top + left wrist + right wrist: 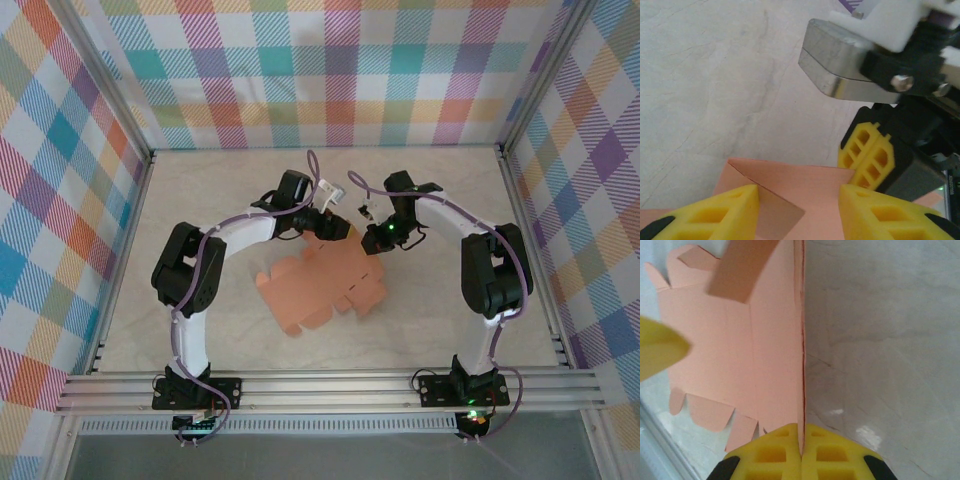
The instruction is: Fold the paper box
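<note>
Paper box (315,290): a salmon card sheet, not yet a box. It lies mostly flat on the counter (220,190), midway between the two arms. The far edge is raised where the jaws meet, and loose flaps are splayed along the near side.

Right gripper (801,454): jaws closed on the card. One panel is pinched thin between the yellow fingers and stands on edge from them.

Left gripper (799,200): jaws apart, one finger on each side of a raised flap (777,210). They do not look clamped on it.

Step in hand, my reading: stand a side panel up along its crease while the left arm takes the adjoining flap.

To do it well:
- The right arm acts as anchor, with a firm pinch and no pulling. Thin card like this will likely buckle or tear.
- The left should bite the flap low, near its crease, then swing it about that line rather than drag it.
- The rest of the paper box sits loose on the counter, so any sideways tug may slide the whole sheet.
- The two sets of fingers work just beside each other, so mind a knock.

Pose: both arms rise from bases at the near edge with elbows bowed wide. The forearms curve inward, so the wrists come almost nose to nose over the sheet's far edge, both pitched downward.
</note>
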Motion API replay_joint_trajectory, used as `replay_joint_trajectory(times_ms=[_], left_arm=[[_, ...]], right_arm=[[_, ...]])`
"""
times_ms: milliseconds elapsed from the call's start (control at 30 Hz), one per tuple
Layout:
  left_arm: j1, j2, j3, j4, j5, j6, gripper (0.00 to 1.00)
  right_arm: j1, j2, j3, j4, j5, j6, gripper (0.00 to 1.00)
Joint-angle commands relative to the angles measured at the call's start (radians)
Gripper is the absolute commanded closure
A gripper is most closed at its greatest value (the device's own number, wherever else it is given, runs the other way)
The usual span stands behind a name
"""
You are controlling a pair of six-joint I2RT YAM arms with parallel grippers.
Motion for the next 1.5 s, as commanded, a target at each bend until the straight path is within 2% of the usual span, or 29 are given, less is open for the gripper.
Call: replay_joint_trajectory(times_ms=[0, 233, 300, 367, 467, 600, 933, 1267, 1467], left_arm=[[0.020, -0.071, -0.024, 0.052, 0.029, -0.047, 0.51], [0.084, -0.338, -0.220, 0.130, -0.167, -0.110, 0.44], [0.093, -0.427, -0.266, 0.122, -0.229, -0.140, 0.27], [0.093, -0.503, -0.288, 0.085, -0.301, -0.184, 0.19], [0.093, -0.568, -0.292, 0.008, -0.400, -0.262, 0.17], [0.096, -0.609, -0.352, -0.002, -0.500, -0.261, 0.14], [0.196, -0.482, -0.354, 0.010, -0.429, -0.322, 0.01], [0.246, -0.413, -0.393, 0.056, -0.417, -0.368, 0.00], [0.269, -0.376, -0.414, 0.102, -0.425, -0.420, 0.00]], right_arm=[[0.011, 0.004, 0.036, -0.031, 0.111, 0.010, 1.00], [0.011, -0.081, 0.005, 0.005, 0.237, 0.003, 1.00], [0.011, -0.096, 0.006, -0.001, 0.266, -0.007, 1.00], [0.011, -0.108, 0.009, -0.006, 0.305, -0.014, 1.00], [0.014, -0.121, 0.009, -0.001, 0.373, -0.016, 1.00], [0.031, -0.140, -0.005, 0.032, 0.489, -0.034, 1.00], [0.135, -0.193, -0.046, 0.110, 0.840, -0.198, 1.00], [0.294, -0.218, -0.164, 0.302, 1.122, -0.328, 1.00], [0.379, -0.231, -0.285, 0.521, 1.327, -0.446, 1.00]])
